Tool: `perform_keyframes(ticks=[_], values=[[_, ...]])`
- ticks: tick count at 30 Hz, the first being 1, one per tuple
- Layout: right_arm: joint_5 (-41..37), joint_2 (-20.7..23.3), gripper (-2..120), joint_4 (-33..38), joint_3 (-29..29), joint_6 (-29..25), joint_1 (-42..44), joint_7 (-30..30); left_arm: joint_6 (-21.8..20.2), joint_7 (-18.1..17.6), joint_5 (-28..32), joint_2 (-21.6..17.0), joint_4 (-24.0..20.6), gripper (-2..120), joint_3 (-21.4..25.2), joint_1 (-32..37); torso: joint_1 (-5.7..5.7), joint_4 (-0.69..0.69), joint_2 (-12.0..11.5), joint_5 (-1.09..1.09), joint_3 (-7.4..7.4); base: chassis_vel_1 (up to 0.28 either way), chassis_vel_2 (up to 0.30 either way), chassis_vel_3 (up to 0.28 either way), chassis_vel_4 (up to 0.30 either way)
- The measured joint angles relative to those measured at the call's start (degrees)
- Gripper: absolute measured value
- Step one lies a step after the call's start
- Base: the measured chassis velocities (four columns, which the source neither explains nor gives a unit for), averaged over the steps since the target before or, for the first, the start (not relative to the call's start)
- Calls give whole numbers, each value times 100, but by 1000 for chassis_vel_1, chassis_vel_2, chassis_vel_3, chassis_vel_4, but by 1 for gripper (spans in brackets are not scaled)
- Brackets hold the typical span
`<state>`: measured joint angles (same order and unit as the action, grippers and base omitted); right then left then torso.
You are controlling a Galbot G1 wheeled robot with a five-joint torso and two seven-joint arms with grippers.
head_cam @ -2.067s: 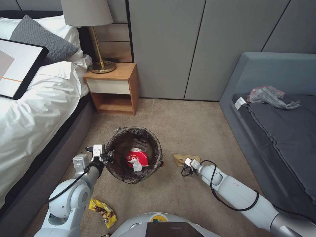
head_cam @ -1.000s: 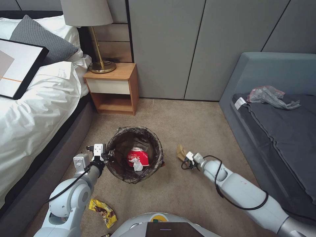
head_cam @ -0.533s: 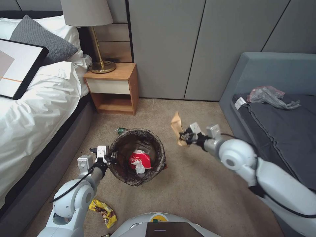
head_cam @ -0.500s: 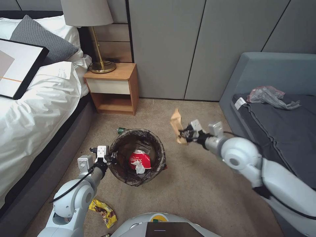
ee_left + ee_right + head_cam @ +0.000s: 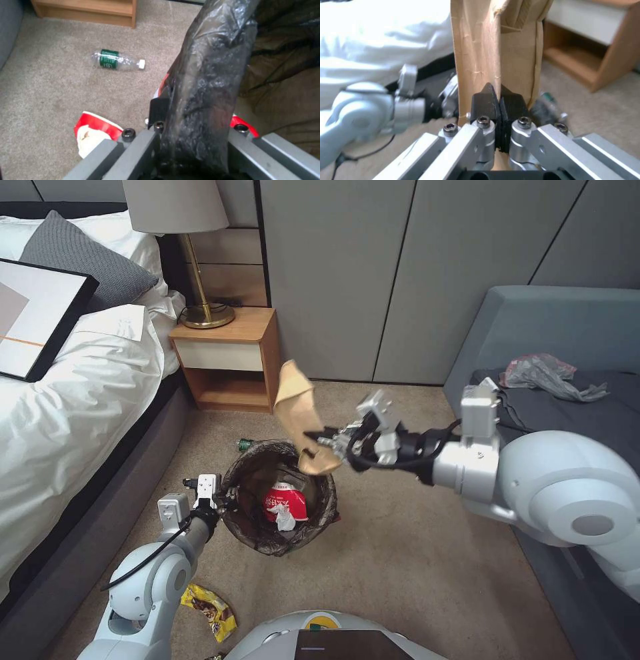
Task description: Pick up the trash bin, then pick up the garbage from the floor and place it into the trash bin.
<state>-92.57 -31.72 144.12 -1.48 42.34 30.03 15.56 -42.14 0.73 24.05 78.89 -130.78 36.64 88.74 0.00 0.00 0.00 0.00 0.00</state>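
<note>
While the left gripper (image 5: 223, 495) stays clamped on the rim of the bin (image 5: 248, 520), with its jaws shut on the dark liner (image 5: 206, 82), the right gripper (image 5: 325, 441) holds the tan bag (image 5: 299, 415) in the air above the bin's far right edge. The right jaws are pressed together on the lower part of the bag, which stands nearly upright and leans slightly toward the nightstand (image 5: 230, 357). The bin sits on the carpet (image 5: 400, 553) between the bed (image 5: 60, 400) and the sofa (image 5: 567, 400). Inside it lie a red-and-white cup (image 5: 280, 500) and a white tissue (image 5: 285, 519). A clear bottle (image 5: 117, 60) lies on the carpet just behind the bin, near the nightstand. A yellow wrapper (image 5: 209, 610) lies on the carpet beside the left arm, near the robot base. A second red-and-white cup (image 5: 95, 130) lies on the carpet close to the left gripper.
</note>
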Motion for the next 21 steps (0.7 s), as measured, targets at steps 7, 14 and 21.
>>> perform_keyframes(ticks=[7, 14, 21], values=[[579, -534, 0, -497, 2090, -9, -1169, -33, 0, 11, -14, 88, 7, 0, 29, -32, 0, 0, 0, -1, 0, 0, 0, 0, 0], [1053, -1223, 0, -1162, 3296, -14, -1736, -46, 0, 22, -33, 167, 18, 0, 59, -67, 0, 1, 0, -3, 0, 0, 0, 0, 0], [1256, -1598, 8, -1731, 3410, -15, -1692, -224, 0, 64, -54, 180, 43, 0, 111, -59, 0, 0, 0, -1, 1, 0, 0, 0, 0]])
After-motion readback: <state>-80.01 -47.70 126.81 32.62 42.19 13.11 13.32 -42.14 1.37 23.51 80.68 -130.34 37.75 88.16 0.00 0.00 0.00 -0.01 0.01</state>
